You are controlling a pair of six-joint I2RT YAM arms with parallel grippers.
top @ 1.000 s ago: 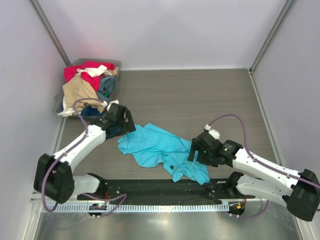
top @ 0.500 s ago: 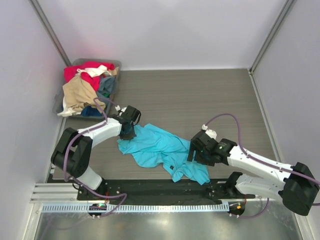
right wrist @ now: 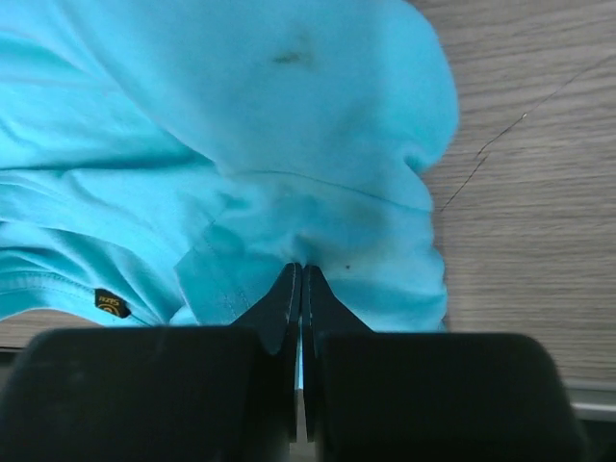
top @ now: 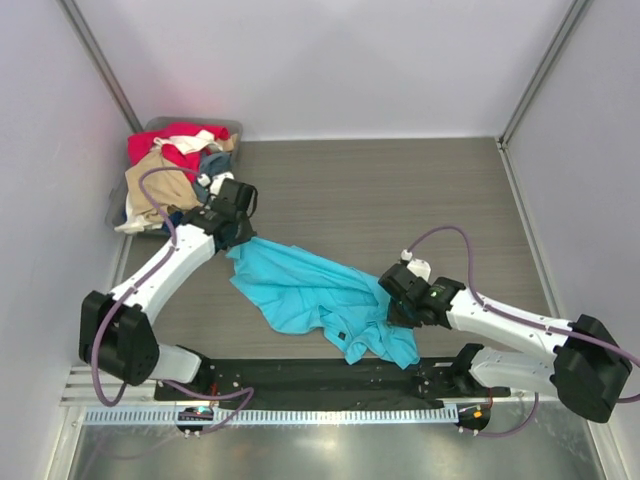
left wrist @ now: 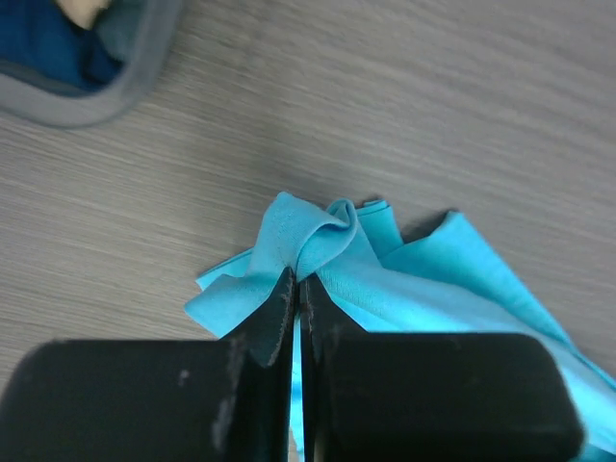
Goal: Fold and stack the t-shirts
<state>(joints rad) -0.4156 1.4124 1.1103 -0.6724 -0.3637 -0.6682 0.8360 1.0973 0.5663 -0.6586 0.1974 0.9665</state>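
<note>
Grey wood-grain laminate covers the counter (top: 400, 200). On it, from the centre toward six o'clock, lies the bright turquoise cloth t-shirt (top: 310, 290), crumpled and drawn into a slanting band. At ten o'clock the clear grey plastic bin (top: 228, 126) holds the heap of red, tan, cream and dark blue-grey t-shirts (top: 165, 178), none of them folded yet.

The left claw (left wrist: 296, 289) is clamped together on a bunched corner of the turquoise shirt at its ten o'clock end, near the bin. The right claw (right wrist: 300, 279) is pinched tight on a fold of the same shirt at its four o'clock side.

The step in hand looks like spreading this shirt flat before folding. To do it well, both arms should lift only slightly and draw apart evenly, so the cloth tautens without slipping from either pinch. Each claw seems to hold several layers, so a gentle shake may be needed to free the sleeves. The shirt is best laid down apart from the bin.
</note>
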